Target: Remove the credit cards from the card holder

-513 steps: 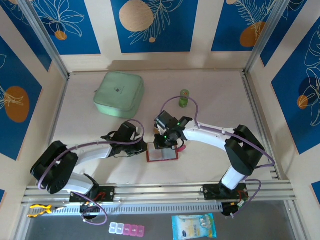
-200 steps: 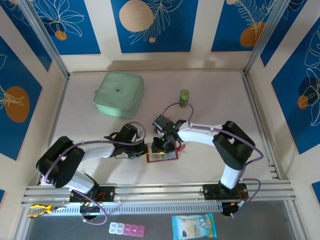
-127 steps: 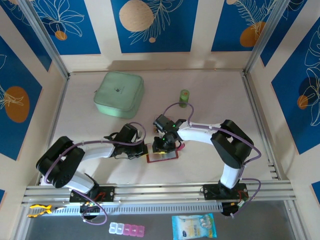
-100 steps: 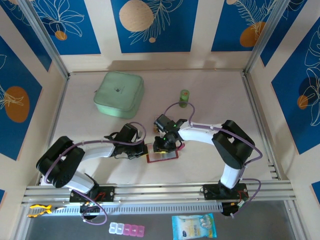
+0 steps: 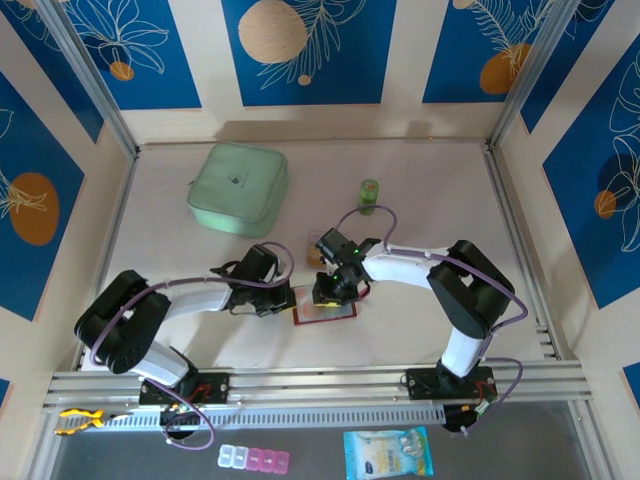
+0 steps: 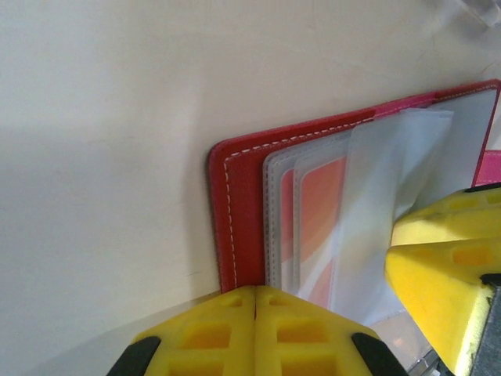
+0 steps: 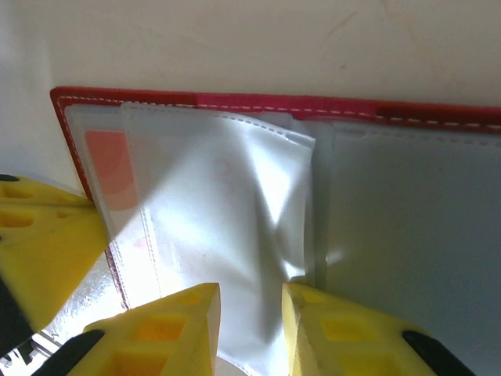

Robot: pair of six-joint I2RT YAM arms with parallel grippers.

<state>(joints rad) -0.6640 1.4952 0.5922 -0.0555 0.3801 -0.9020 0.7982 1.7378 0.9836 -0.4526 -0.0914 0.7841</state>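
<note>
We see the red card holder [image 5: 326,309] lying open on the desk [image 5: 420,200] between the 2 arms. The left end effector [image 6: 254,313] is closed together at its edge. The right end effector [image 7: 250,309] stands slightly apart astride a clear pocket [image 7: 227,211], with orange credit cards [image 6: 322,196] inside.

**Three cameras, one shared patch of table**

Your top external view looks down from above and behind the arm bases [image 5: 190,385], far enough back to take in the whole table [image 5: 430,180] and the walls [image 5: 310,50] around it. Your left wrist view sits very close over the card holder [image 6: 235,211], facing down past the left gripper [image 6: 254,294] at its bottom edge. Your right wrist view is just as close, facing down past the right gripper [image 7: 250,294]. All three views share the card holder, and each wrist view catches the other arm's yellow finger at its side.
</note>
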